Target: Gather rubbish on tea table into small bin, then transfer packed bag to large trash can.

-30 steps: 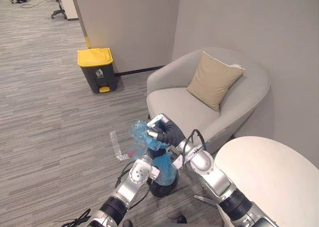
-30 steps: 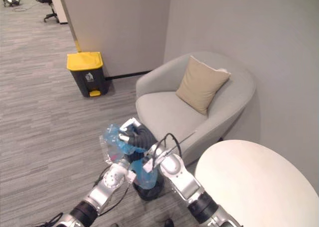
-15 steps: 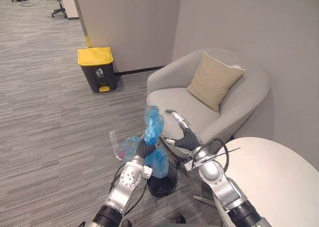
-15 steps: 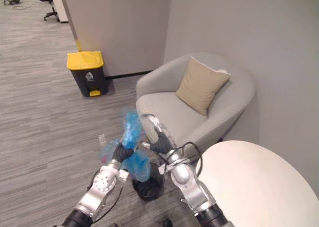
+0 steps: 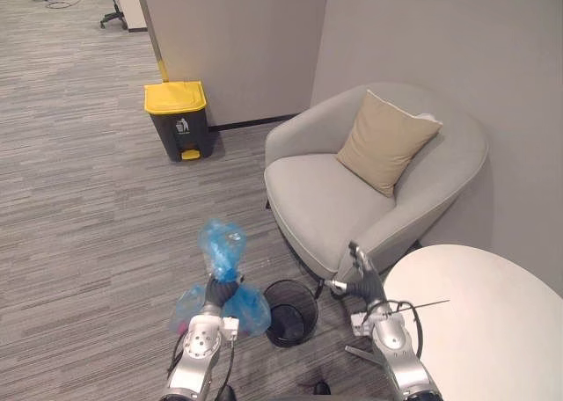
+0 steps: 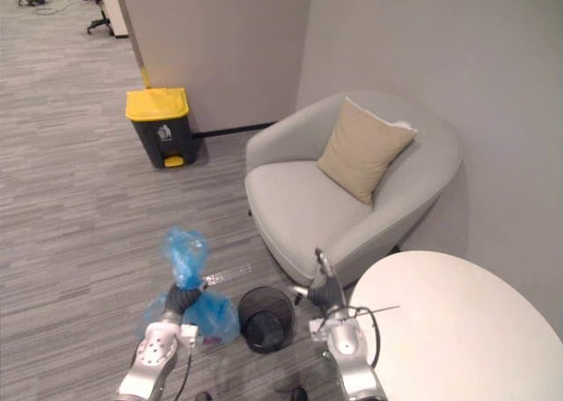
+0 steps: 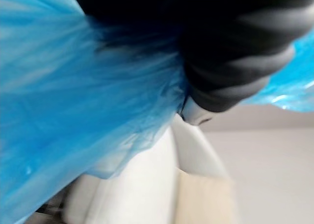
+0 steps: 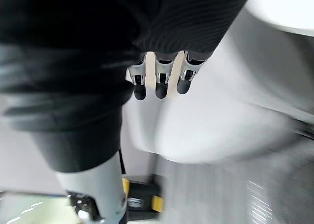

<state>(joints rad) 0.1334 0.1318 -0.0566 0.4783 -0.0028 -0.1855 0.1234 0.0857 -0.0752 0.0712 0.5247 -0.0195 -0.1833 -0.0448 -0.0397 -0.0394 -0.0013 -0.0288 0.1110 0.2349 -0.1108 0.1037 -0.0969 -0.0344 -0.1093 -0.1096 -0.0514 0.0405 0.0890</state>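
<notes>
My left hand is shut on the neck of the blue rubbish bag. The bag's bunched top stands above the hand, and its full part hangs just above the floor. Up close in the left wrist view, blue plastic spreads past the dark cover. The small black mesh bin stands on the floor to the bag's right, with no bag in it. My right hand is open beside the round white tea table, its fingers straight and holding nothing. The large trash can with a yellow lid stands far off by the wall.
A grey armchair with a tan cushion stands right behind the small bin. Grey carpet floor stretches between the bag and the large trash can.
The right hand let go of the bag, straightened its fingers and drew back towards the table. The left hand carried the bag left, away from the small bin. The view shifted slightly.
</notes>
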